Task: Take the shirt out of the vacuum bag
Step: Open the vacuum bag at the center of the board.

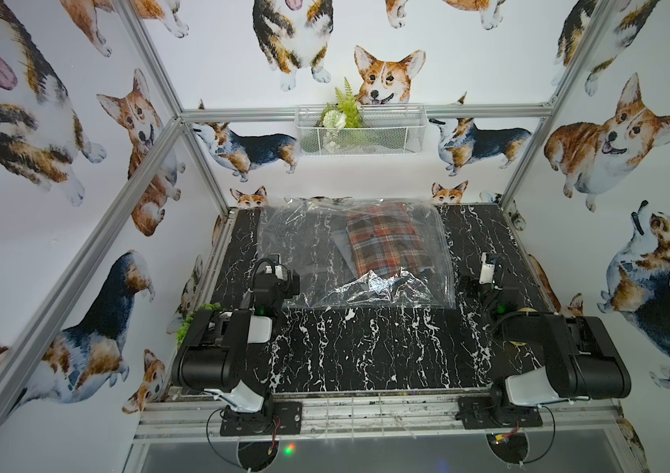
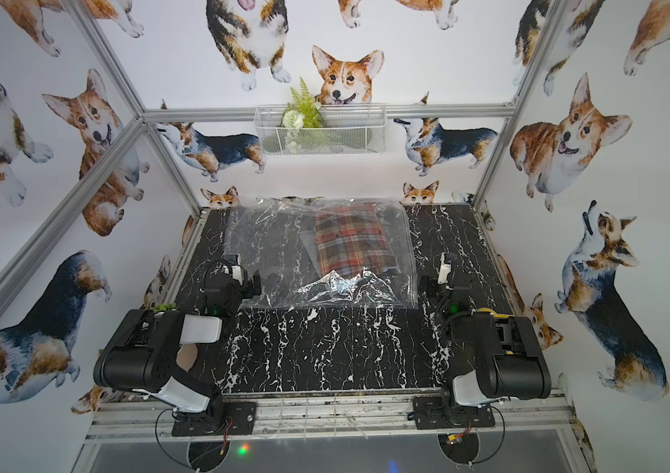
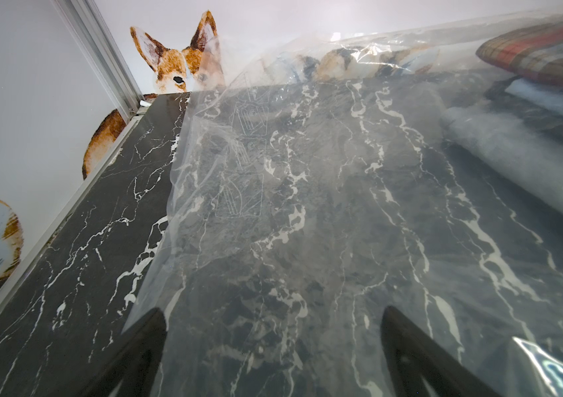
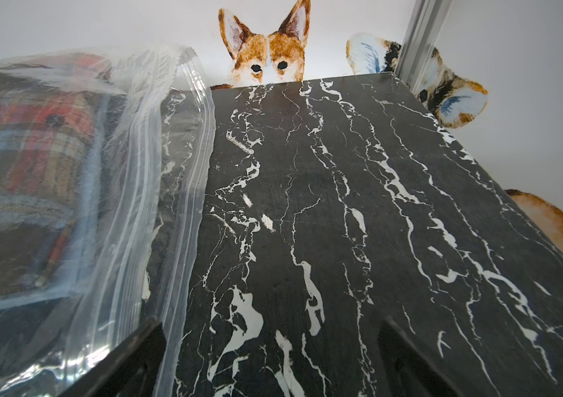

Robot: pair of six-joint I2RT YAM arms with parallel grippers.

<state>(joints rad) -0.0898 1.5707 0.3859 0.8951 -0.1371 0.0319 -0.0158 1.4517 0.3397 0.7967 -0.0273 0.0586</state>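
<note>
The plaid shirt [image 1: 384, 241] lies folded inside the vacuum bag [image 1: 304, 245], toward the bag's zip-seal edge [image 4: 183, 192]; the bag rests on the marbled counter [image 1: 366, 348]. The left jaws hang released and empty at the bag's empty side, and the right jaws hang likewise just beside that edge. The right should probably pinch only the top film there, while the left pins the bag's empty side.
</note>
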